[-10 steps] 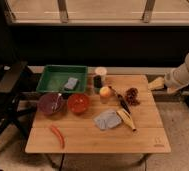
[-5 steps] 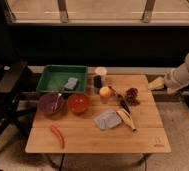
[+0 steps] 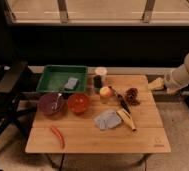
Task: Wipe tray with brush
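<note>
The brush lies on the table right of centre, just beside the banana, so I judge this is the reach step. Farther back the tray sits at the far left. My gripper hovers off the table's right edge, and I cannot tell whether it is released or clenched. Next I must swing left and come down over the brush handle.
</note>
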`<state>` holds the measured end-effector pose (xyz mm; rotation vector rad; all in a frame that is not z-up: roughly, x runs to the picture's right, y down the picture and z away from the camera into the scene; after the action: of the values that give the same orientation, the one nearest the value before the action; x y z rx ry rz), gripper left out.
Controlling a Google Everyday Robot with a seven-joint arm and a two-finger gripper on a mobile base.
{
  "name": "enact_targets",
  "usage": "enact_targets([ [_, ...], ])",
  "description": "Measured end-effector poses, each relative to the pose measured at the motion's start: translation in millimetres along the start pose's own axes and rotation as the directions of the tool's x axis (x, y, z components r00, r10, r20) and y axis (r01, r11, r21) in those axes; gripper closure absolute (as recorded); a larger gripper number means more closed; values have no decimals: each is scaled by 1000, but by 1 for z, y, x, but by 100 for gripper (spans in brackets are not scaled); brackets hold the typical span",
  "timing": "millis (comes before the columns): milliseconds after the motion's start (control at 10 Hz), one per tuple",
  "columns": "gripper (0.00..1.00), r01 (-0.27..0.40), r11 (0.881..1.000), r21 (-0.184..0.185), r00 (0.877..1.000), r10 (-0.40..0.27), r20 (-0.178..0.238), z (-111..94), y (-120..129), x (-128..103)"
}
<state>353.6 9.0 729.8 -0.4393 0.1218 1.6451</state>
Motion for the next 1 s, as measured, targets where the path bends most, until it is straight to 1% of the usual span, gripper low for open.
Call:
enact_targets([
  [100,26,78,997,3,997,-78,17,4,14,1],
  [200,26,126,992,3,992,-126,26,8,25,2],
  [300,26,201,980,-4,979,-201,39,18,46,5],
  [400,26,261,965,-16,964,-260,47,29,63,10],
  [500,26,297,954,-27,954,-296,49,37,73,14],
  [600,26,332,942,-41,943,-330,51,47,84,18],
  [700,26,359,931,-69,933,-356,45,58,96,22],
  [800,26,363,927,-98,932,-362,24,67,106,28],
  [900,26,365,924,-110,931,-366,18,69,113,28],
  [1000,26,362,926,-108,932,-362,17,69,111,29],
])
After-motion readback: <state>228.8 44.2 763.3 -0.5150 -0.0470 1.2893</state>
